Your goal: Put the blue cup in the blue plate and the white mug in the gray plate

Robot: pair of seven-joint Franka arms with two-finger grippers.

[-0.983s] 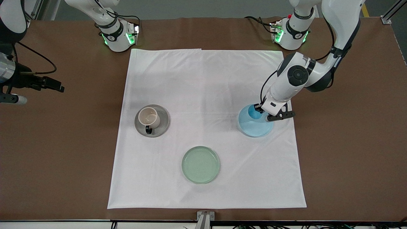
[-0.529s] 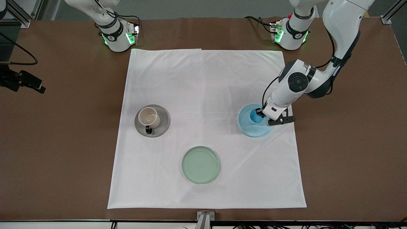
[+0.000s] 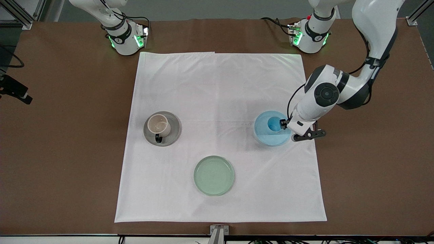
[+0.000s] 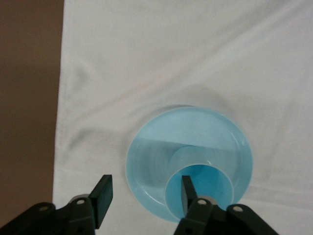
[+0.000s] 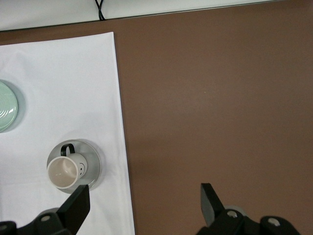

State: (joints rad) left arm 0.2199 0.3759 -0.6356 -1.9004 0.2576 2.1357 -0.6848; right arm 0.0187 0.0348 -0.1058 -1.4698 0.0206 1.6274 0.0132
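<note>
The blue cup (image 3: pixel 273 123) stands upright in the blue plate (image 3: pixel 264 134) on the white cloth, toward the left arm's end. My left gripper (image 3: pixel 285 129) is open and empty, over the plate's rim beside the cup. In the left wrist view (image 4: pixel 145 197) one finger overlaps the cup (image 4: pixel 208 178) and the other is over the cloth beside the plate (image 4: pixel 195 129). The white mug (image 3: pixel 158 124) stands in the gray plate (image 3: pixel 173 130); both show in the right wrist view, the mug (image 5: pixel 64 169) on the plate (image 5: pixel 94 164). My right gripper (image 5: pixel 144 205) is open and empty, over bare table at the right arm's end.
A pale green plate (image 3: pixel 214 175) lies empty on the white cloth (image 3: pixel 217 88), nearer the front camera than the other two plates. Brown table (image 3: pixel 373 162) surrounds the cloth. Both arm bases stand along the table's edge farthest from the camera.
My left gripper has let go of the blue cup, leaving the cup in the blue plate. My right arm has pulled back almost out of the front view.
</note>
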